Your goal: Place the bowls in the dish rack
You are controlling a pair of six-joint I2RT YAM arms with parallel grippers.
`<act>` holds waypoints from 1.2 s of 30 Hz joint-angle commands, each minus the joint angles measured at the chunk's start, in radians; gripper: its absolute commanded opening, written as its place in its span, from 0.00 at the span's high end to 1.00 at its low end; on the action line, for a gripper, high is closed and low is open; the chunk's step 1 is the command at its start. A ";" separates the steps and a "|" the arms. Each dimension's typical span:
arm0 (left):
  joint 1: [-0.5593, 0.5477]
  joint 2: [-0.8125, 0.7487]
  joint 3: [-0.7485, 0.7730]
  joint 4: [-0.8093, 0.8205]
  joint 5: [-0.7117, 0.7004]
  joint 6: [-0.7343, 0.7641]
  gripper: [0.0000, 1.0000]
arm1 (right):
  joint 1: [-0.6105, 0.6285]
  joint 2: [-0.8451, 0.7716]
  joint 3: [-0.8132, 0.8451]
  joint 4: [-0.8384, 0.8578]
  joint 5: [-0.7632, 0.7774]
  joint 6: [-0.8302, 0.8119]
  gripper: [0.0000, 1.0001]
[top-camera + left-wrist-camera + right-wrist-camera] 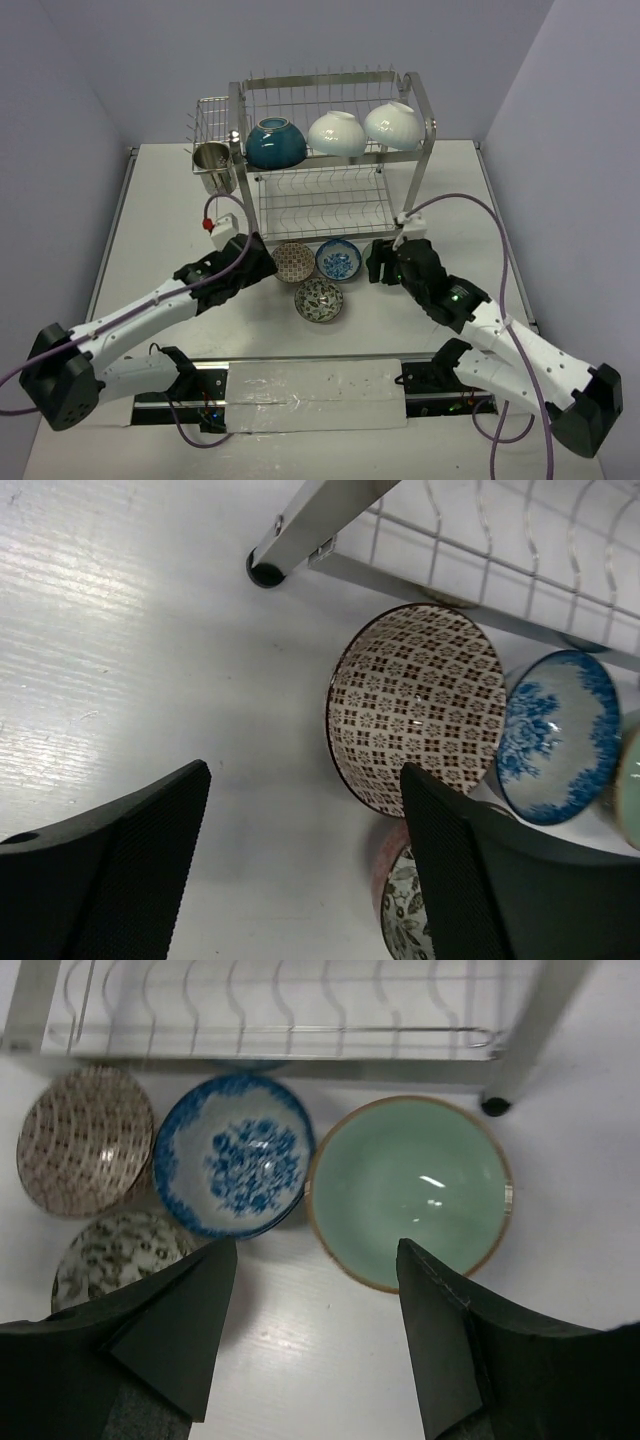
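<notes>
The dish rack (330,150) stands at the back with a teal bowl (275,143) and two white bowls (337,133) (393,125) on its upper tier. On the table in front lie a brown-patterned bowl (294,261), a blue-white bowl (338,260) and a leaf-patterned bowl (318,299). My left gripper (262,262) is open and empty; in its wrist view (305,810) its right finger overlaps the brown-patterned bowl (420,700). My right gripper (385,262) is open and empty just short of a pale green bowl (410,1185), which is hidden in the top view.
A steel cup (212,160) sits in the rack's side basket (208,120). The rack's front feet (265,572) (493,1105) stand close to the bowls. The lower tier (320,205) shows only wire prongs. The blue-white bowl (235,1155) lies between the green and brown-patterned ones.
</notes>
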 commanded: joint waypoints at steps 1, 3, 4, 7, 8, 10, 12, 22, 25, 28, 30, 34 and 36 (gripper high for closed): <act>0.003 -0.100 -0.023 -0.017 0.009 0.009 0.16 | 0.094 0.071 0.055 0.051 0.001 -0.113 0.28; 0.001 -0.169 -0.031 -0.075 -0.002 0.018 0.10 | 0.180 0.142 0.089 0.066 0.019 -0.144 0.28; 0.001 -0.195 -0.032 -0.101 -0.014 0.018 0.08 | 0.206 0.189 0.111 0.074 0.024 -0.151 0.28; 0.004 -0.304 -0.045 -0.155 -0.002 0.084 0.02 | 0.290 0.300 0.166 0.115 0.014 -0.181 0.28; 0.006 -0.321 -0.045 -0.158 0.005 0.104 0.01 | 0.322 0.328 0.183 0.127 0.009 -0.190 0.28; 0.006 -0.350 -0.032 -0.190 0.002 0.132 0.01 | 0.353 0.390 0.224 0.154 -0.003 -0.228 0.29; 0.007 -0.393 -0.023 -0.210 -0.007 0.188 0.01 | 0.390 0.484 0.288 0.177 -0.017 -0.268 0.30; 0.016 -0.554 0.017 -0.232 -0.120 0.335 0.01 | 0.433 0.875 0.577 0.184 -0.165 -0.351 0.36; 0.020 -0.568 0.014 -0.209 -0.136 0.369 0.01 | 0.438 0.944 0.621 0.177 -0.165 -0.334 0.37; 0.024 -0.571 0.015 -0.183 -0.154 0.412 0.01 | 0.438 0.990 0.643 0.186 -0.154 -0.317 0.41; 0.027 -0.568 0.015 -0.157 -0.178 0.444 0.01 | 0.439 1.021 0.658 0.183 -0.134 -0.297 0.44; 0.036 -0.579 0.011 -0.140 -0.208 0.458 0.01 | 0.438 1.063 0.681 0.174 -0.099 -0.274 0.52; 0.039 -0.594 0.000 -0.121 -0.212 0.461 0.01 | 0.436 1.079 0.684 0.178 -0.083 -0.264 0.57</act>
